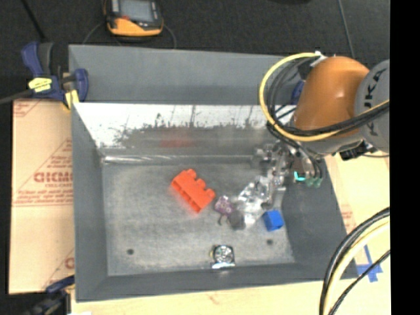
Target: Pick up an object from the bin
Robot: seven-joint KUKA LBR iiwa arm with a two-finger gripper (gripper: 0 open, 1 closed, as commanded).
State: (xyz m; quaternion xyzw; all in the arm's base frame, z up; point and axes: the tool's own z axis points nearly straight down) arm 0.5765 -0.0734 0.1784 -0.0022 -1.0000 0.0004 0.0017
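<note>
From my desk I saw the gripper [254, 199] low over the floor of the bin [144, 241], right of centre, among a small cluster. A blue block [273, 220] lay just beside it, with a little purple piece [225, 207] and a dark grey bit [237, 222] to its left. I could not tell whether it was clenched or released, nor whether it held anything. The orange toy brick [193, 190] lay apart to the left, and a shiny metal piece [223, 254] rested by the front wall. To do this step well, I judged I should settle on one piece, centre over it, keep its neighbours out of the squeeze, then lift straight up. Among the writing I could read was black lettering, "KU", on the arm [377, 90]
</note>
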